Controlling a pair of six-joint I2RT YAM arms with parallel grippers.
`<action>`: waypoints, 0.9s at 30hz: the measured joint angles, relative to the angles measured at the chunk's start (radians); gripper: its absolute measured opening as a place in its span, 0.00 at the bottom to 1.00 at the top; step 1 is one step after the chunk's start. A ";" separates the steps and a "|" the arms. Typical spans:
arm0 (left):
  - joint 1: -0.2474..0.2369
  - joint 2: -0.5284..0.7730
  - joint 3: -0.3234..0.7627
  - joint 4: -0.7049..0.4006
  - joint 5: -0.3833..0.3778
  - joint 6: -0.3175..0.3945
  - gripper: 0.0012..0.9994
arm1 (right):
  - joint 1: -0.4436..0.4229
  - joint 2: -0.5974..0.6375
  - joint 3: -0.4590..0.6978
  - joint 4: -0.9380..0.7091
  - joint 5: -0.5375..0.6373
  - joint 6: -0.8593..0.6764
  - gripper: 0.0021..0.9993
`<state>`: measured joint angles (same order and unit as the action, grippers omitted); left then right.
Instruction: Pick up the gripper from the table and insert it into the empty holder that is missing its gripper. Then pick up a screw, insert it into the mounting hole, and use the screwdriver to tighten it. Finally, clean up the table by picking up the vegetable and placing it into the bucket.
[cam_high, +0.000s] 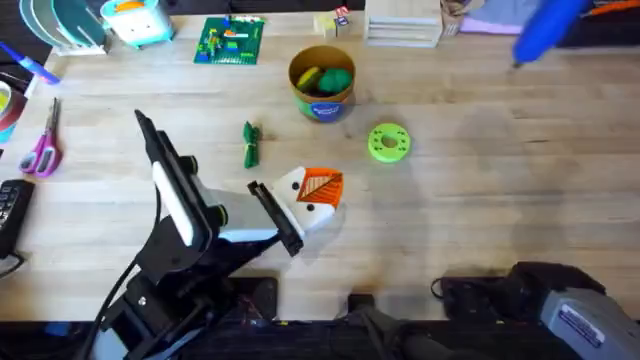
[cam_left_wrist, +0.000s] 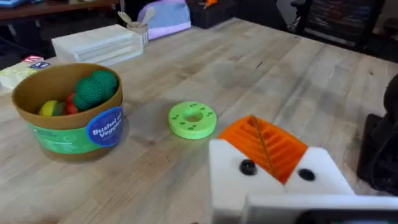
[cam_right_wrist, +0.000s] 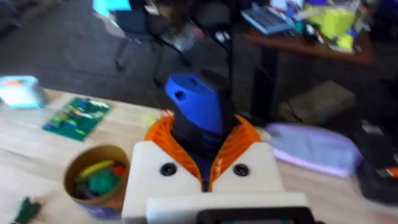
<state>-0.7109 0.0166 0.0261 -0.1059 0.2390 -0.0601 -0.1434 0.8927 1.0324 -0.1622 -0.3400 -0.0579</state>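
**Fingers.** The right gripper (cam_right_wrist: 207, 163) has its fingers clamped on the blue screwdriver (cam_right_wrist: 196, 107), whose body stands up between the orange ribbed pads. In the overhead view the screwdriver (cam_high: 550, 28) shows raised above the far right corner of the bench (cam_high: 500, 200). The left gripper (cam_high: 322, 187) rests low over the middle of the bench. Its fingers appear closed, pad against pad, with nothing between them.

**Task items.** The vegetable (cam_high: 250, 144) lies on the bench between the left arm and the bucket (cam_high: 322, 83), apart from both. The bucket stands near the middle of the far edge and already holds other toy produce. A lime-green perforated disc (cam_high: 389, 141) lies beside the bucket on its right-hand side. It is not the target.

**Step in hand (judged).** The clean-up is not yet done.

1. Bring the screwdriver over to the left gripper and tighten the screw.
2. Keep the left fingers closed and still during the tightening, then open them fully before descending on the vegetable.
3. Approach from above and close across the narrow width of the vegetable, at mid-length.
4. Lift clear of the bucket rim, centre over the opening, then release.
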 joint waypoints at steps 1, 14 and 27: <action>0.000 0.000 0.000 0.000 0.000 0.000 0.01 | 0.049 -0.014 -0.036 0.068 -0.002 0.027 0.02; 0.000 0.000 0.000 0.000 0.000 0.000 0.01 | 0.632 0.015 -0.215 0.444 -0.024 0.142 0.02; 0.000 0.000 0.000 0.000 0.000 0.000 0.01 | 0.928 0.109 -0.215 0.595 -0.025 0.148 0.02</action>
<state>-0.7109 0.0166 0.0261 -0.1059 0.2394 -0.0601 0.7851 1.0019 0.8177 0.4324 -0.3645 0.0906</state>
